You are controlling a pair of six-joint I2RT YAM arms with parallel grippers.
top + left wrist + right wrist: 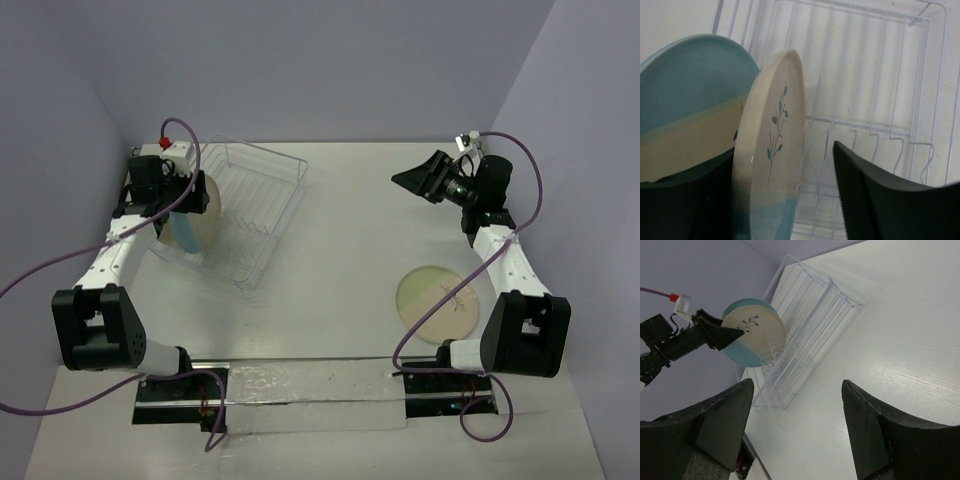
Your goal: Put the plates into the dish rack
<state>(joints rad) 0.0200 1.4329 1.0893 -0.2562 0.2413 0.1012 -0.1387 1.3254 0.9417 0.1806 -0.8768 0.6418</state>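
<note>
The wire dish rack point(262, 203) stands at the far left of the table. Two plates with light-blue segments stand on edge in its left end: a front plate point(772, 165) and a back plate point(687, 105). My left gripper point(186, 196) is open. Its jaws straddle the front plate, with a clear gap between the plate and the right finger point(880, 200). The left finger sits low between the two plates. The pale-green plate point(443, 303) lies flat on the table at the near right. My right gripper point(408, 179) is open and empty, raised above the far right.
The rack's slotted wires point(875, 135) to the right of the plates hold nothing. In the right wrist view the rack point(805, 325) and both plates point(752, 335) show at upper left, beyond the right gripper point(796, 385). Purple cables hang by both arms.
</note>
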